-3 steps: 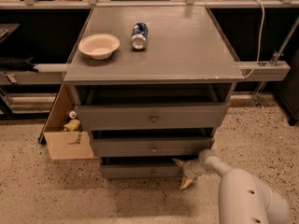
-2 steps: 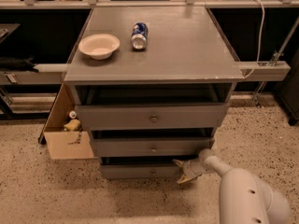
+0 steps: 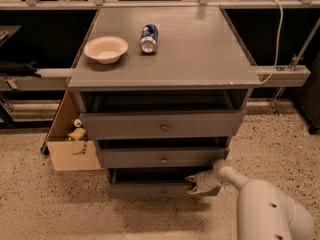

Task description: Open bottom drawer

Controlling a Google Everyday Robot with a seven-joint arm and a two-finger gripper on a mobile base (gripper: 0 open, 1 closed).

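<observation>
The bottom drawer (image 3: 150, 189) is the slimmest grey front at the foot of the cabinet, with a small round knob (image 3: 163, 190) at its centre. A dark gap shows above it, so it stands slightly pulled out. My gripper (image 3: 193, 184) is at the right end of this drawer's front, level with its top edge. The white arm (image 3: 260, 209) reaches in from the lower right. The mid-sized drawer front (image 3: 162, 158) and the tallest drawer front (image 3: 162, 125) sit above.
A cream bowl (image 3: 105, 49) and a blue can (image 3: 149, 37) lying on its side rest on the grey cabinet top (image 3: 200, 49). An open cardboard box (image 3: 70, 139) with small items stands on the speckled floor at the cabinet's left.
My gripper has stayed at the right end of the bottom drawer, shifting only slightly. The drawer has slid further out, but the rest of the cabinet and the things on it have not moved.
</observation>
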